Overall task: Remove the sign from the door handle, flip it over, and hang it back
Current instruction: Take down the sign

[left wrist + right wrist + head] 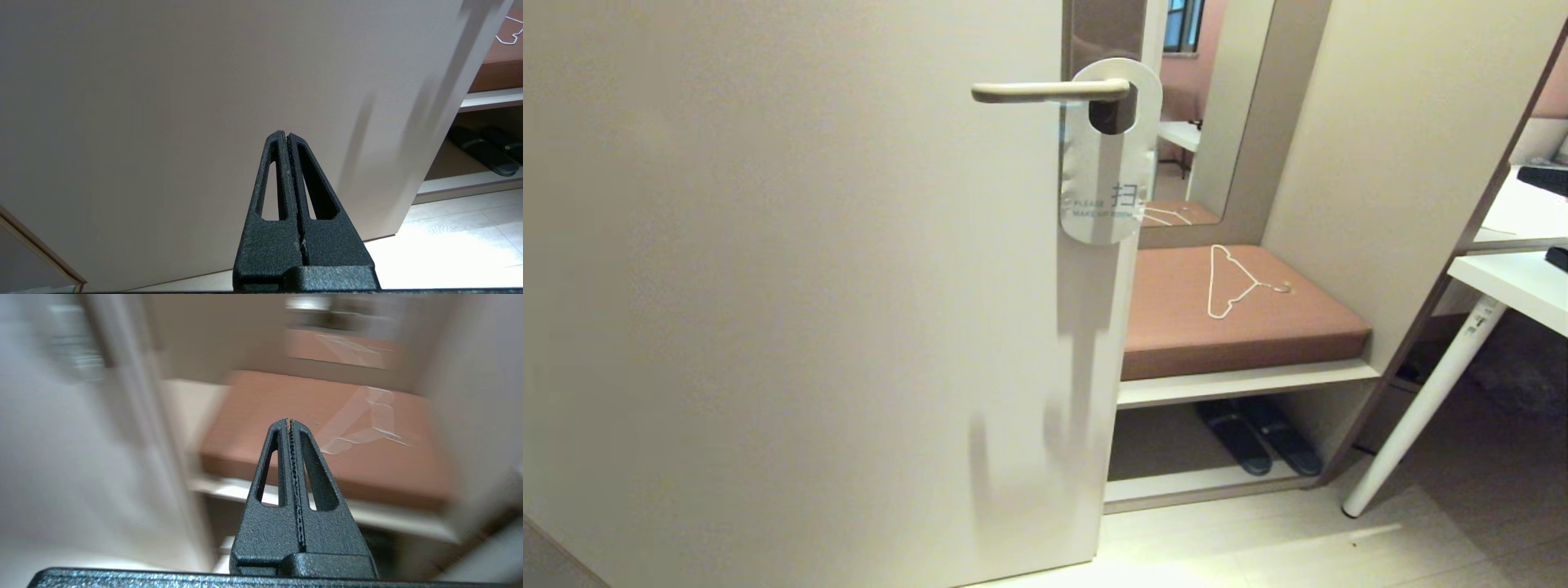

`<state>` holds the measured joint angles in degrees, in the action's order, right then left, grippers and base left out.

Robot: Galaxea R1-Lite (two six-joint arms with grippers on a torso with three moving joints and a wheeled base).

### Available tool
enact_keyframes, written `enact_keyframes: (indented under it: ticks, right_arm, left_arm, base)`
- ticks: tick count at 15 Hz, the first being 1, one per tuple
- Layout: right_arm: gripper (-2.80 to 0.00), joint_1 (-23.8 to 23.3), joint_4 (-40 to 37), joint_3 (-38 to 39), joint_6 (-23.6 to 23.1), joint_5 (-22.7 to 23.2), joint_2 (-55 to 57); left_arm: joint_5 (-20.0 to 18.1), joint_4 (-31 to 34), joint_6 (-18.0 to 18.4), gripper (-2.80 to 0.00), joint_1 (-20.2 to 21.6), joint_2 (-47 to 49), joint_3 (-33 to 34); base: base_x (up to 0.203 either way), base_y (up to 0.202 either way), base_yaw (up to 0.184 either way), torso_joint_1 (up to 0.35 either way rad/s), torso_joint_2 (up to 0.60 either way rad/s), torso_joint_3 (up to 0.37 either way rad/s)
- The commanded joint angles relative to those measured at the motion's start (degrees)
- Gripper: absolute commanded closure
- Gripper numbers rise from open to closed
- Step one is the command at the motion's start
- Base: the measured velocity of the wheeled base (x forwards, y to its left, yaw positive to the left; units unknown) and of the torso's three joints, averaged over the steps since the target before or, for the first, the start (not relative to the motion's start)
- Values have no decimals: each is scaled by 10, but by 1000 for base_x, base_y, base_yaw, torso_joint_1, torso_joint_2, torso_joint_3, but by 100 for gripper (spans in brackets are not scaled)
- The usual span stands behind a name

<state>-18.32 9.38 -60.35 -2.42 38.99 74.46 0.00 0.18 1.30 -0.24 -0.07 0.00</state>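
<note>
Well, the sign (pixel 1111 163) hangs white face out on the door handle (pixel 1045 91). Beyond it a wire hanger (pixel 1233 282) lies on the bench cushion (pixel 1241 327). Both the left gripper (pixel 286 134) and right gripper (pixel 288 422) are pressed closed, empty.

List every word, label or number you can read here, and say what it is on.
"PLEASE MAKE UP ROOM", faint blue print low on the white face of the sign on the door handle.
"扫", the large character just above it; another beside it is too washed out to read.
Small marks on the desk leg: too small to read.
</note>
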Motion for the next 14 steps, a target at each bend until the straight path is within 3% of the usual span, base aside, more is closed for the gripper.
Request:
enact_keyframes:
  ticks: [1,2,4,6,8,14]
  right_arm:
    - [0,-24,2,-24,0,168,54]
    - [0,-34,1,-44,0,241,79]
    - [0,-37,0,-80,0,332,116]
    - [0,-11,3,-98,-1,396,142]
    - [0,34,4,-115,-1,419,162]
    - [0,172,5,-220,-1,421,256]
  left_arm:
    - [0,0,0,0,0,1,0]
    - [0,0,0,0,0,1,0]
    - [0,0,0,0,0,1,0]
    - [0,0,0,0,0,1,0]
    - [0,0,0,0,0,1,0]
    - [0,0,0,0,0,1,0]
  base:
    - [0,0,0,0,0,0]
    - [0,0,0,0,0,0]
    - [0,0,0,0,0,0]
    - [0,0,0,0,0,0]
    - [0,0,0,0,0,0]
    - [0,0,0,0,0,0]
